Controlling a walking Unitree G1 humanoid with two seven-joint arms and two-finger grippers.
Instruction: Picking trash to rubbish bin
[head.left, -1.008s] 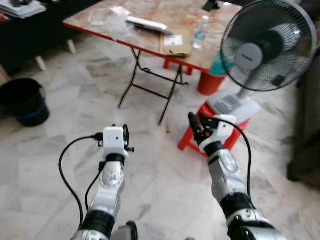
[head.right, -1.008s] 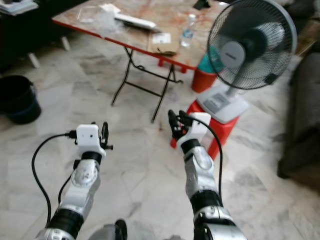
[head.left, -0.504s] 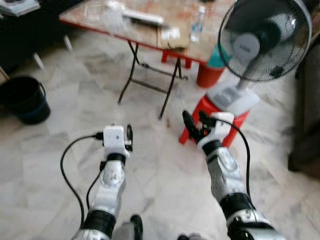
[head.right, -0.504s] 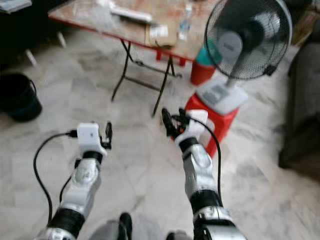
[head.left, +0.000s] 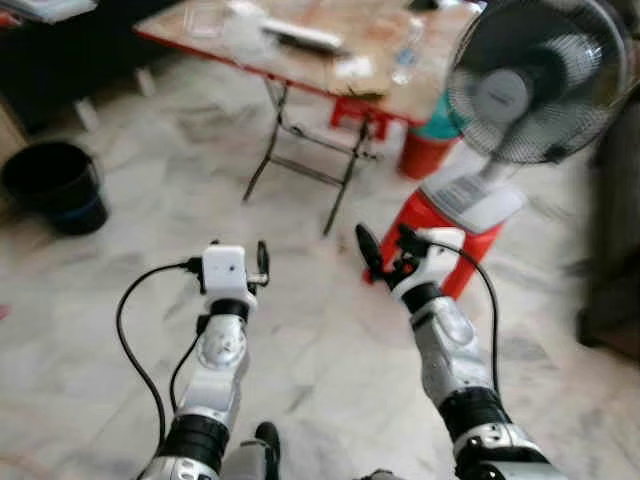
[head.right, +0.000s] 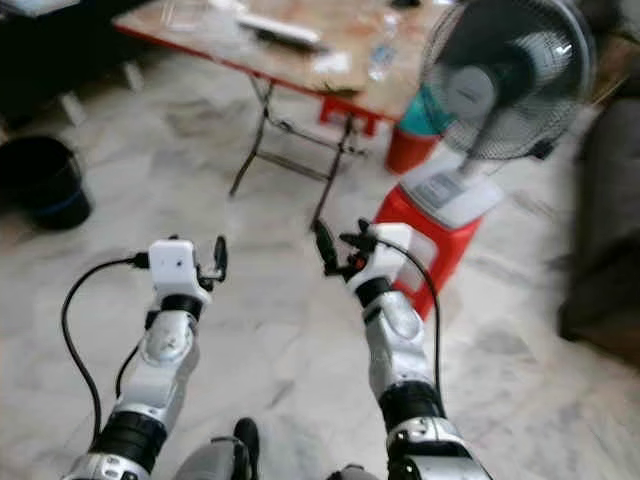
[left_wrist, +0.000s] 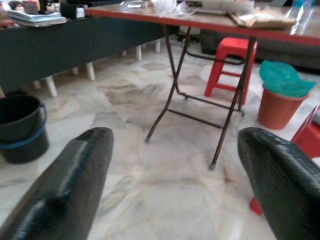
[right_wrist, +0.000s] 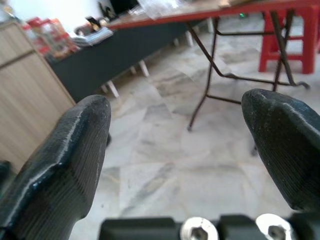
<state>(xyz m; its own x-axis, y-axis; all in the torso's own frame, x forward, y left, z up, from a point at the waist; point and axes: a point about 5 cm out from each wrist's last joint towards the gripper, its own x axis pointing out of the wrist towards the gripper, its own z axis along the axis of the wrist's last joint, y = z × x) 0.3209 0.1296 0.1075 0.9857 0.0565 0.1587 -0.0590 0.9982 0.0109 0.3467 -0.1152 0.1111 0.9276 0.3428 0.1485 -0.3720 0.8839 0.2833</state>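
Both arms are raised over the marble floor with nothing between their fingers. My left gripper is open, and my right gripper is open beside the red stool. Ahead stands a folding table carrying a clear plastic bottle, crumpled clear plastic and a flat paper piece. A black bucket stands on the floor at the far left, also in the left wrist view. An orange bin with a teal bag stands under the table's right end.
A standing fan rests on a red stool to the right. A second red stool sits under the table. A dark low cabinet runs along the far left. A dark sofa edge bounds the right.
The whole picture has shifted and blurred as the camera moved; the table sits a bit higher and further right. Both grippers have stayed raised, open and empty.
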